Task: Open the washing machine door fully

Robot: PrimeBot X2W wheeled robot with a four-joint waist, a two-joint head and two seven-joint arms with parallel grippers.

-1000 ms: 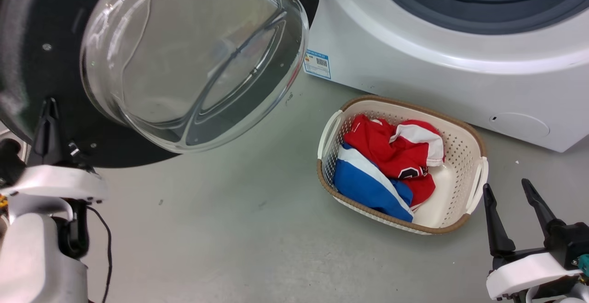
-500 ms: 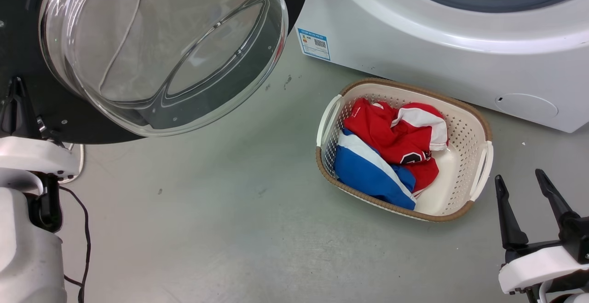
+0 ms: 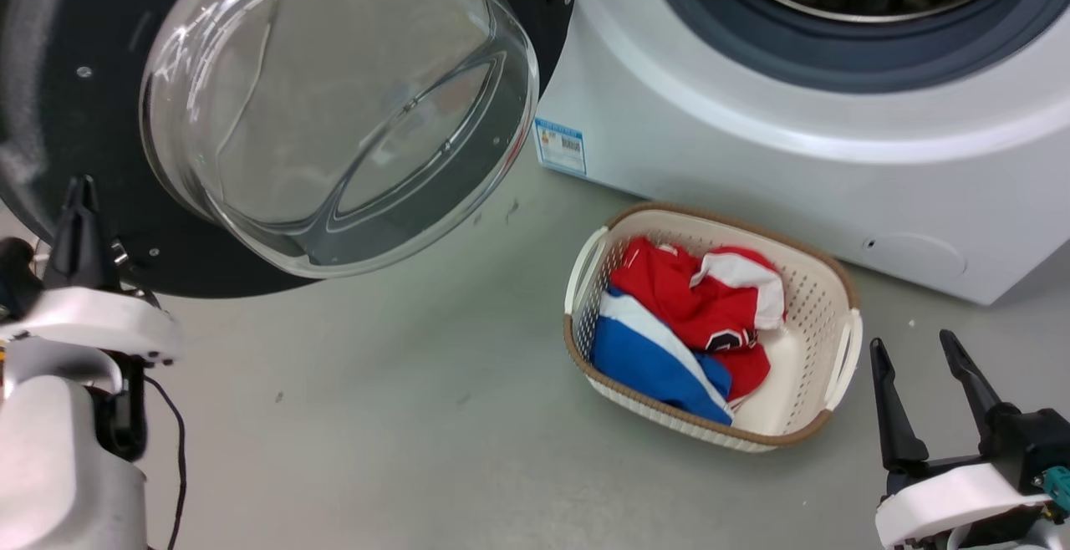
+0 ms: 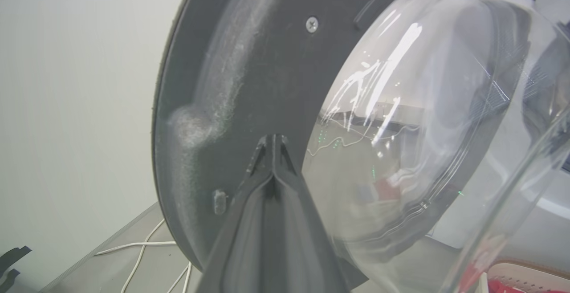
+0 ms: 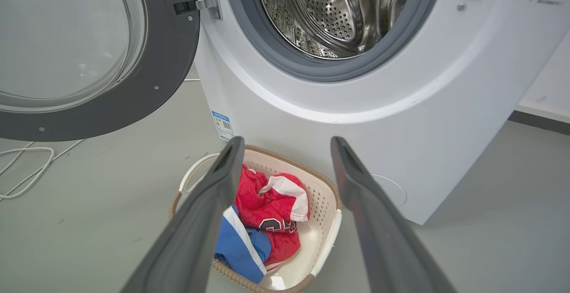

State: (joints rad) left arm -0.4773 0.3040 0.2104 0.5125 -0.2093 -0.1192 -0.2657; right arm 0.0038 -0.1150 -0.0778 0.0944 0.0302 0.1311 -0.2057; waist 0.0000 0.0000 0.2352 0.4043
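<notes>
The washing machine door [image 3: 75,115] is swung out to the left of the washing machine [image 3: 752,140]. It is a matte black disc with a clear glass bowl [image 3: 334,107] bulging towards me. My left gripper [image 3: 81,186] is shut, and its tips lie over the lower left of the door's black ring. In the left wrist view that gripper [image 4: 272,138] points at the ring [image 4: 249,61] beside the glass; I cannot tell whether it touches. My right gripper [image 3: 911,339] hangs open and empty at the lower right. In the right wrist view it [image 5: 287,140] faces the steel drum [image 5: 338,12].
A cream laundry basket [image 3: 836,341] with red, white and blue clothes sits on the grey floor before the machine, just left of my right gripper. White cables [image 5: 26,159] lie on the floor under the door. A pale wall [image 4: 67,106] stands beyond the door's edge.
The head camera has swung, shifting the whole picture up and then back down. Door, basket and both grippers keep the same places relative to one another.
</notes>
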